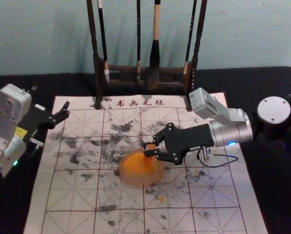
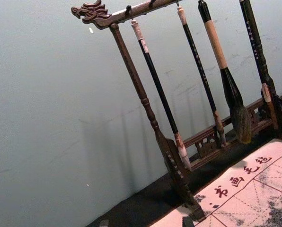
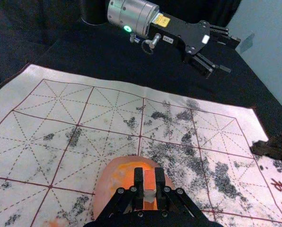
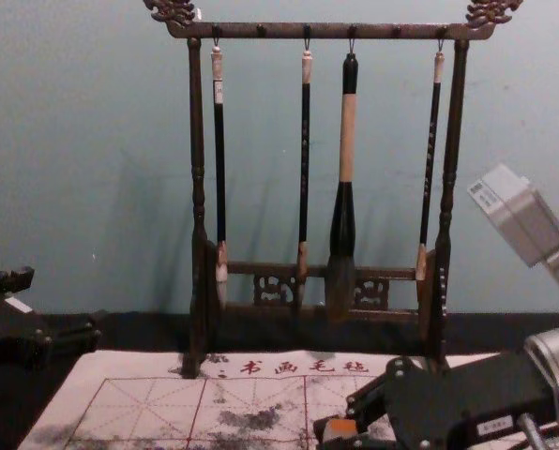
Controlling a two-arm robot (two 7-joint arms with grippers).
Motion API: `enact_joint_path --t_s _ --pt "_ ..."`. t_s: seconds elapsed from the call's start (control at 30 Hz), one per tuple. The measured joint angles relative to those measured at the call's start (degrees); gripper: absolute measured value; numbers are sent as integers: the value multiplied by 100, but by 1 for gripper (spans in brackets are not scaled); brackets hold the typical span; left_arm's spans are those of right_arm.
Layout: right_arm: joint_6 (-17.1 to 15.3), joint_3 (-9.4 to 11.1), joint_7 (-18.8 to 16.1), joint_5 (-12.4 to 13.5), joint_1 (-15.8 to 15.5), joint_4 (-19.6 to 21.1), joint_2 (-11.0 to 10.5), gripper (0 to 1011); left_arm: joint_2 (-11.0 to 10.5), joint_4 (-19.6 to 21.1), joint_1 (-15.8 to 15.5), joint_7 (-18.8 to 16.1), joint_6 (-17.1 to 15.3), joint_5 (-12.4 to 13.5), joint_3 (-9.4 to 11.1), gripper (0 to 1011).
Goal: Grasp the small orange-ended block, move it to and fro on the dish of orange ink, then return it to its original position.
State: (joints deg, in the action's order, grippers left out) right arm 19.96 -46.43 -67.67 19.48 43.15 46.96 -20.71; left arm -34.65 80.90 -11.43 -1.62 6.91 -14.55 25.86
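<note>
- Orange-ended block [image 3: 149,179], one: you had it pinched between two fingertips, at the far right part of the dish as the head view showed it; whether it touched the ink, you could not tell.
- Right end effector [image 1: 148,149], one: closed to the block's width, reaching in from your right.
- Dish of orange ink [image 1: 128,176], one: rested on your gridded mat [image 1: 70,195].
- Left end effector [image 1: 66,110], one: parked near the mat's far left edge, fingers spread apart, holding nothing.
- Wooden rack [image 4: 197,141], one: stood at your mat's far edge, brushes [image 4: 305,141] hanging.
</note>
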Motion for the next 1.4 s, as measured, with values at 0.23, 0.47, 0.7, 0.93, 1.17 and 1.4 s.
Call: enact_joint_path --t_s 0.23,0.47,0.7,0.93,1.17,1.4 --pt "-65 -7 0 56 -89 194 -104 134 0 0 0 0 0 0 0 1001" --pt "-104 -48 -41 116 -155 346 -164 134 0 0 0 0 0 0 0 1001" --pt "-110 -106 -97 176 -181 408 -160 134 0 0 0 0 0 0 0 1002" --pt "-67 -178 -169 213 -154 354 -75 134 0 0 0 0 0 0 0 1001" --pt "39 -219 -209 219 -69 162 85 134 0 0 0 0 0 0 0 1001" --pt "134 -234 -228 213 22 -32 227 134 0 0 0 0 0 0 0 1001"
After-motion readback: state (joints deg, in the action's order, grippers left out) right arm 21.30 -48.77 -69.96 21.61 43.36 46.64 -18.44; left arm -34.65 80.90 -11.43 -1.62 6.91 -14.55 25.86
